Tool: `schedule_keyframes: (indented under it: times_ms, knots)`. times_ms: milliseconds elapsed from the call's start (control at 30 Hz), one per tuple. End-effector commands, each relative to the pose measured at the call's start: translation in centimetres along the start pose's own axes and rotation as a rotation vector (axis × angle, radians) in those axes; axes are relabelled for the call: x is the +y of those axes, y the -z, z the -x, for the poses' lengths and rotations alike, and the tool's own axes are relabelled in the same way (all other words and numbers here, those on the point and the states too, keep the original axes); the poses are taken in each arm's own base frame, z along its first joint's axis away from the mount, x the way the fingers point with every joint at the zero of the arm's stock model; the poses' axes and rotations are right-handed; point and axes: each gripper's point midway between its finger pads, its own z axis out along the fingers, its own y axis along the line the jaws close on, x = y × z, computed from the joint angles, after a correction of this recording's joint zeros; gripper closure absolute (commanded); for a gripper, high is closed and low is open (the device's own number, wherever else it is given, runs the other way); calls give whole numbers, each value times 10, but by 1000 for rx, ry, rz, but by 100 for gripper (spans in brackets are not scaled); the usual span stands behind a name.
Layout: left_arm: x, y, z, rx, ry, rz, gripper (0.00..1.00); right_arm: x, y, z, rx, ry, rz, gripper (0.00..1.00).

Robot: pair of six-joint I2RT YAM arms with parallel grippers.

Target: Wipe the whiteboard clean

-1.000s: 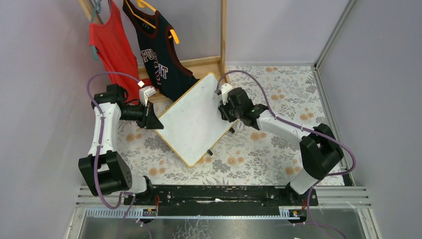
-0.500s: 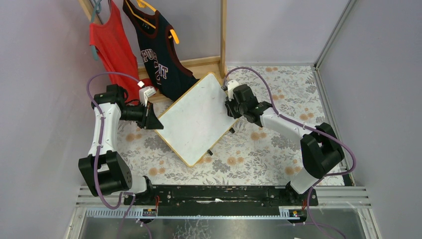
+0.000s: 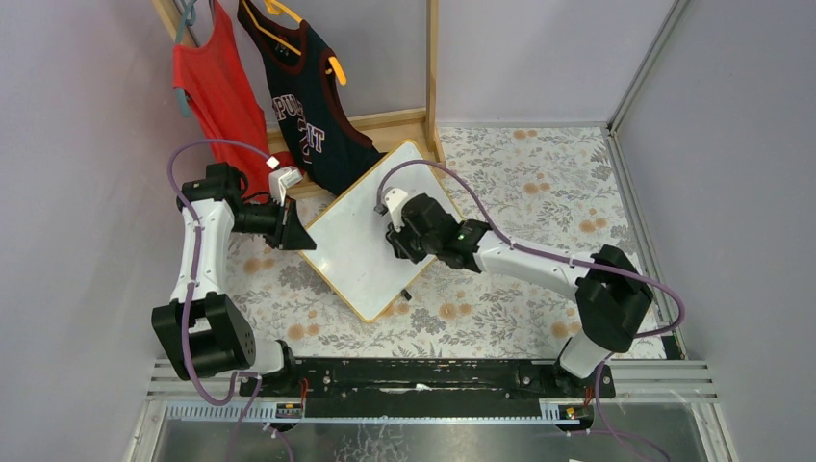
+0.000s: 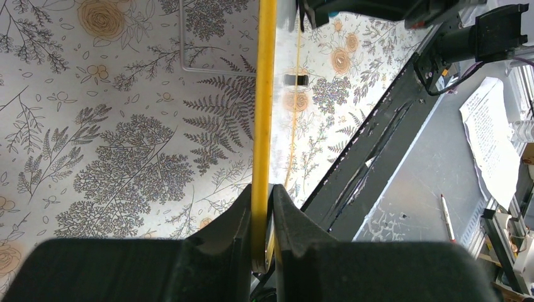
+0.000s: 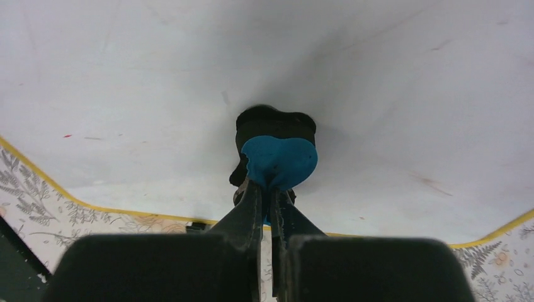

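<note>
The large white wood-framed whiteboard (image 3: 351, 245), set diamond-wise on the floral tablecloth (image 3: 539, 164), is pinched at its frame edge by the left gripper (image 4: 261, 198) as a brace, while a small blue-backed black eraser (image 5: 278, 157) is clamped in the right gripper (image 5: 271, 192) and pressed flat on the board for wiping.

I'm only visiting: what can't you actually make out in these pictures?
Top view: the right hand covers its blue eraser and the whiteboard beneath.
Left wrist view: the whiteboard sits edge-on in the left hand, so its face is unseen.
Right wrist view: the red flecks are too small to read; the eraser hides its own rubbing side.
Left wrist view: the paper lies wholly in view, its writing too small.
</note>
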Motion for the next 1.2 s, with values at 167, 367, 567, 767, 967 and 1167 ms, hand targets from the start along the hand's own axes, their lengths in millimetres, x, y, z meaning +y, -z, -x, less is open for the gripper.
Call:
schedule_keyframes:
  times_ms: [167, 367, 567, 767, 967, 1167]
  knots:
    - [18, -1, -3, 36, -89, 83, 100, 78, -5, 8, -27, 143, 96, 100]
    - [19, -2, -5, 39, -84, 86, 100, 113, -4, 3, -12, 203, 148, 100]
    - [18, -4, -5, 37, -80, 81, 100, 148, -9, -8, 19, 261, 197, 100]
    - [19, -4, -7, 42, -80, 88, 100, 143, -12, -9, 17, 267, 162, 100]
    - [19, -4, -7, 42, -80, 86, 100, 121, -8, -3, -15, 277, 68, 100]
    - [19, -4, -8, 44, -82, 87, 100, 87, -7, 7, -33, 224, 6, 100]
